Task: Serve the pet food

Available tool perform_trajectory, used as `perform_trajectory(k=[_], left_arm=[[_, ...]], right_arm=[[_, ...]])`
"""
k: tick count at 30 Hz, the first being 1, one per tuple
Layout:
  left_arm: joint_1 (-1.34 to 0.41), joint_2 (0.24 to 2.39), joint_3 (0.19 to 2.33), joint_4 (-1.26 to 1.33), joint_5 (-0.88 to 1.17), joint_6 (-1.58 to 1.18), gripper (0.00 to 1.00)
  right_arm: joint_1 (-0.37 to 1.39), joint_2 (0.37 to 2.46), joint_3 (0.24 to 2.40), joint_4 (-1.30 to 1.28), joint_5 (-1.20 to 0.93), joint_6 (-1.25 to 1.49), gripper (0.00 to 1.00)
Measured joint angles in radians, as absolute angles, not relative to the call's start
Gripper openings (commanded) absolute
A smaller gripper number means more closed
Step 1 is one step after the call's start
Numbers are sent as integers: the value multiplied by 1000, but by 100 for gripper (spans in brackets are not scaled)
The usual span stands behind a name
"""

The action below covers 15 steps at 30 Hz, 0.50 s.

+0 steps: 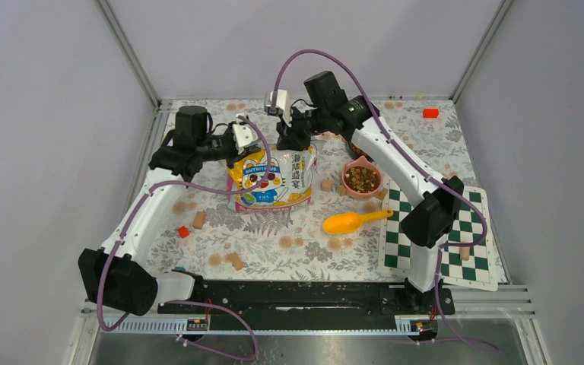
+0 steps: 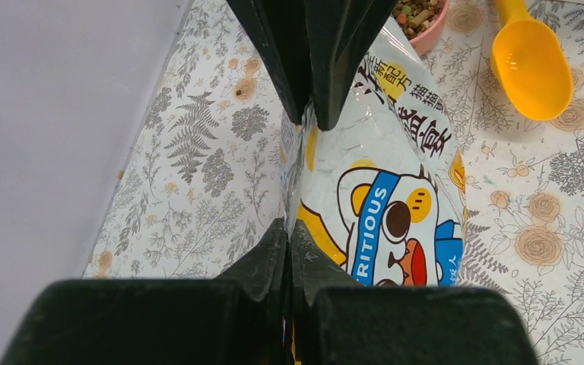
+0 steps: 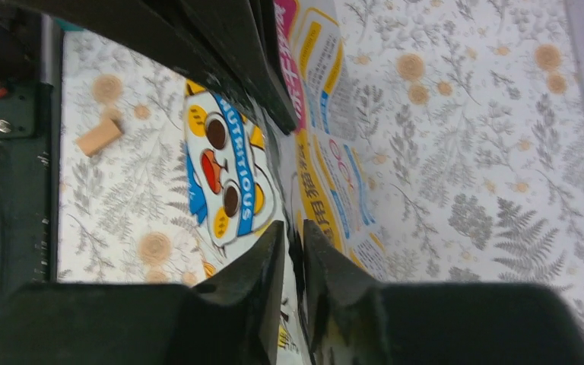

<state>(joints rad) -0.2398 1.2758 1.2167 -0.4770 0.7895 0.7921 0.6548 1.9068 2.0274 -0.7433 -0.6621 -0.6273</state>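
L fingers (image 2: 266, 262) pinched shut on bag (image 1: 270, 182) top, R fingers slightly open around it, arms stretched fwd.

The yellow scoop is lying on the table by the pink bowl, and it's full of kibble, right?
No. The yellow scoop lies on the table by the pink bowl, but it is empty, as the left wrist view shows. The kibble is in the bowl.

Both arms stretch forward and lean inward, wrists tipped down. Left gripper (image 1: 259, 150) pinches the bag's (image 1: 270, 184) top, jaws tight; right gripper's jaws are slightly open there.
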Motion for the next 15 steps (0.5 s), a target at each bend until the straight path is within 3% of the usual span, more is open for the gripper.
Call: perform_trajectory(k=[5,9,11,14,15], left_arm=[[-239,1276,1217,-477,785,794,0],[-239,1275,1217,-477,784,794,0],[-239,1275,1217,-477,783,794,0],[-239,1275,1217,-476,782,797,0],[-239,1275,1217,-477,780,798,0]], right_arm=[[653,1906,2022,-752,-615,-635,36],[649,1901,1998,-753,-591,-649,31],[643,1901,1997,-759,-585,-654,23],[633,1900,1997,-762,-588,-663,0],[633,1900,1997,-770,-594,-667,0]])
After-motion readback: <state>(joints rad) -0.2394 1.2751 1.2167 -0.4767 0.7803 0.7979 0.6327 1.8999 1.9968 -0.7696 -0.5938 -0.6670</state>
